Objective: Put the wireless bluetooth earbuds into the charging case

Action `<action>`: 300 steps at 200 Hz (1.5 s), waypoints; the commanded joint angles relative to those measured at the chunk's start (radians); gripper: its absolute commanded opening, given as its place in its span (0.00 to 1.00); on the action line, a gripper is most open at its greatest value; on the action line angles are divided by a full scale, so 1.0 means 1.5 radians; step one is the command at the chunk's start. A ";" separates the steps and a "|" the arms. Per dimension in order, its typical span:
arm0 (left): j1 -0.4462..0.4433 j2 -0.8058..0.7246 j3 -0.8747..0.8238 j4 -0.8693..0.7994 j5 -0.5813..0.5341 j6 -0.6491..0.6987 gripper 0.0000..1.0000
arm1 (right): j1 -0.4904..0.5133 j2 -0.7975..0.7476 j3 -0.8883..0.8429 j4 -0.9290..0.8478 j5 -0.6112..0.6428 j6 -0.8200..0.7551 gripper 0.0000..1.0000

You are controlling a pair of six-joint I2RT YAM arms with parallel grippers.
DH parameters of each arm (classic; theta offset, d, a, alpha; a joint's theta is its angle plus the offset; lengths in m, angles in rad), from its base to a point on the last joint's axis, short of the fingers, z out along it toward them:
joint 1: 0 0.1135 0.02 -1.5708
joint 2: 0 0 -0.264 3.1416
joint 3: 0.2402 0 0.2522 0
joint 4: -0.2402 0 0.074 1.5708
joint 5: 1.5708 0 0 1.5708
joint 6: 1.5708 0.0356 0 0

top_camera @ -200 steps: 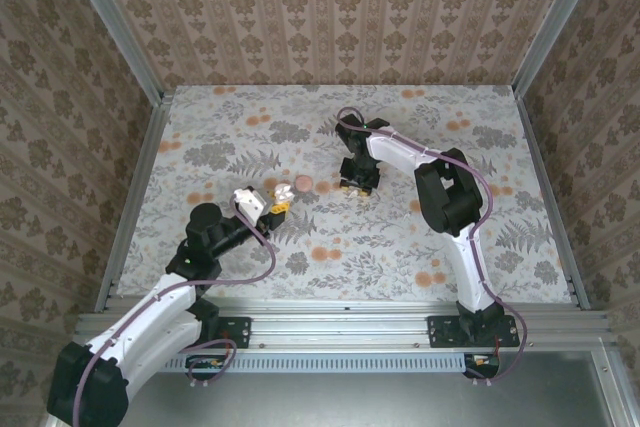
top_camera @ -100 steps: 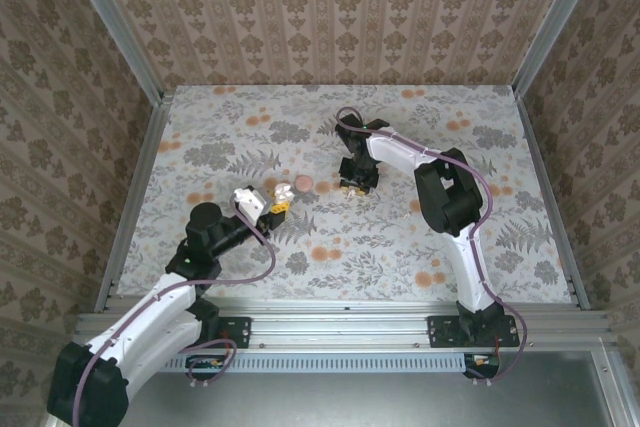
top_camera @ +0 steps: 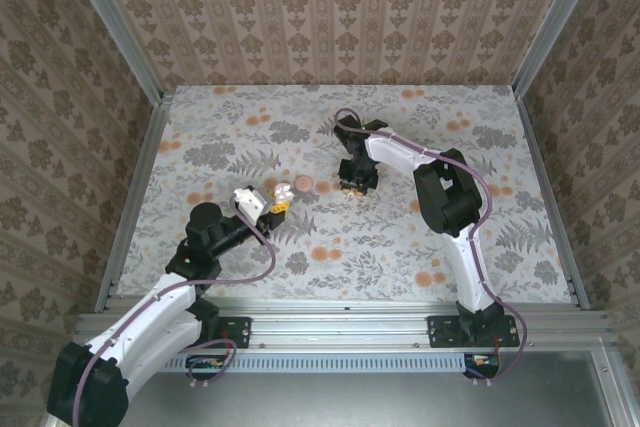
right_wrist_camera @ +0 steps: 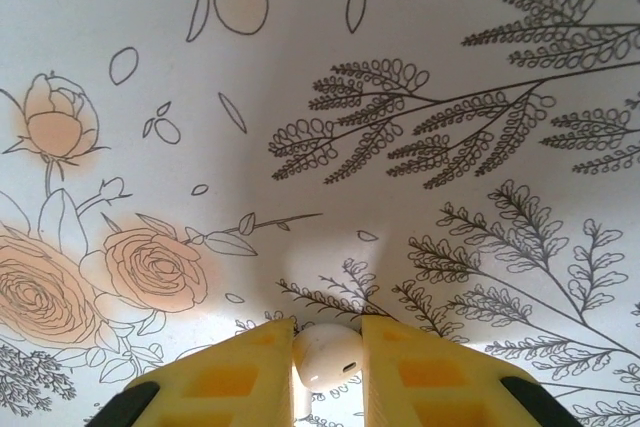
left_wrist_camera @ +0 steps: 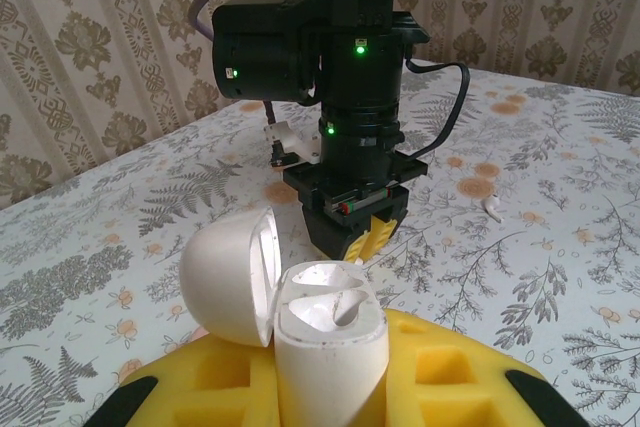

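Sitting between the fingertips of the right pincer (right_wrist_camera: 327,335), one earbud (right_wrist_camera: 325,359) is clamped.

In the left wrist view, the white rounded plastic charging case (left_wrist_camera: 330,337) sits at bottom centre between the fingers of the left gripper (left_wrist_camera: 330,375), with its domed lid (left_wrist_camera: 230,272) swung open to the left. Behind it, at frame centre, the right gripper (left_wrist_camera: 366,240) points down onto the floral-printed table (left_wrist_camera: 560,277). A tiny white rounded earbud (left_wrist_camera: 491,205) lies on the table further right, apart from that gripper. In the right wrist view, a second white earbud (right_wrist_camera: 325,355) sits low centre between the fingers, seemingly touching both. From above, a salmon-pink round disc (top_camera: 303,183) lies between the grippers.
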 commanded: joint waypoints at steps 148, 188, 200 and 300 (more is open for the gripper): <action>0.005 0.191 0.011 0.128 0.006 -0.061 0.08 | 0.050 -0.282 -0.400 0.452 -0.004 -0.014 0.19; 0.006 0.302 0.000 0.232 0.031 -0.069 0.08 | 0.076 -0.345 -0.483 0.545 0.003 -0.058 0.19; 0.006 0.341 0.003 0.264 0.043 -0.077 0.08 | 0.081 -0.360 -0.506 0.584 -0.003 -0.062 0.19; 0.002 0.438 0.028 0.352 0.119 -0.084 0.07 | 0.141 -0.470 -0.625 0.818 0.007 -0.134 0.18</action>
